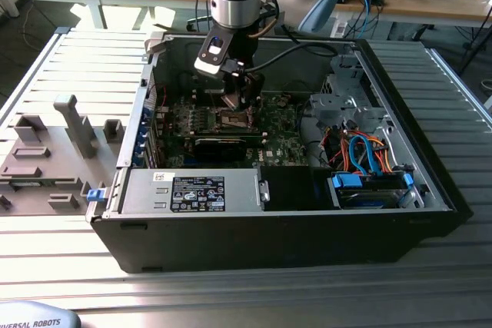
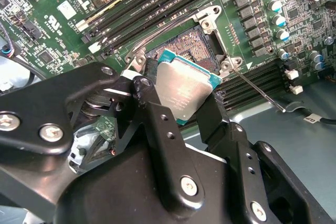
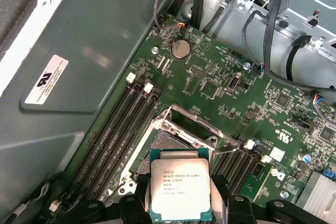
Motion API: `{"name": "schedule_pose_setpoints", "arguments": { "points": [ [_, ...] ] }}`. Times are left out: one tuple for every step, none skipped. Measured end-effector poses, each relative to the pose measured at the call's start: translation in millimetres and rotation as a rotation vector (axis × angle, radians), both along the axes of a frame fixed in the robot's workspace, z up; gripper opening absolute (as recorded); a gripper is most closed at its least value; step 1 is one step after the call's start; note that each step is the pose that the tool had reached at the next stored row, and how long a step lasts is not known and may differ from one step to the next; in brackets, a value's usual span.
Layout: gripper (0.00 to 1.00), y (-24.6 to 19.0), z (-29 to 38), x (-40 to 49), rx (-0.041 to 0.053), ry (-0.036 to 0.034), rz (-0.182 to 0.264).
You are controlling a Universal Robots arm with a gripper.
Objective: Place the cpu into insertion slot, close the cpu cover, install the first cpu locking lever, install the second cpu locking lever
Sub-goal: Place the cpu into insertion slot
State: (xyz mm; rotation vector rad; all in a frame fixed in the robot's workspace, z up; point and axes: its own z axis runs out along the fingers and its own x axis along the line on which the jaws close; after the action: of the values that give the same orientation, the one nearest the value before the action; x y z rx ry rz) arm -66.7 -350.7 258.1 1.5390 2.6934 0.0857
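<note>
Down inside the open computer case (image 1: 269, 245), the gripper (image 2: 177, 98) is pinching the cpu (image 2: 189, 85) by two opposite edges, with its metal top showing. The chip hangs just over the insertion slot (image 2: 185, 43), not yet seated. The slot lies bare near the middle of the green motherboard (image 3: 220, 77), with the cpu cover (image 3: 202, 124) swung open.

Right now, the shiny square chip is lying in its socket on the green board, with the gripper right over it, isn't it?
Not lying in it. The gripper clamps the cpu between its fingers, clear of the insertion slot, as the second wrist view shows. It is right over the slot on the green board.
</note>
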Motion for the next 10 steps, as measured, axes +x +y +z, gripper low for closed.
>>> {"name": "schedule_pose_setpoints", "arguments": {
  "points": [
    [0.54,0.0,0.0,0.0,-0.0001,0.0,-0.001],
    [0.54,0.0,-0.1,0.0,0.0,0.0,-0.001],
    [0.54,0.0,-0.1,0.0,-0.0001,0.0,-0.002],
    [0.54,0.0,-0.2,0.0,-0.0001,0.0,-0.003],
    [0.54,0.0,-0.2,0.0,-0.0001,0.0,-0.003],
    [0.54,0.0,-0.2,0.0,0.0,0.0,-0.004],
    [0.54,0.0,-0.3,0.0,0.0,0.0001,-0.004],
    [0.54,0.0,-0.3,0.0,-0.0001,0.0,-0.005],
    [0.54,0.0,-0.3,0.0,0.0,0.0,-0.005],
    [0.54,0.0,-0.4,0.0,0.0,0.0,-0.006]
  ]
}}
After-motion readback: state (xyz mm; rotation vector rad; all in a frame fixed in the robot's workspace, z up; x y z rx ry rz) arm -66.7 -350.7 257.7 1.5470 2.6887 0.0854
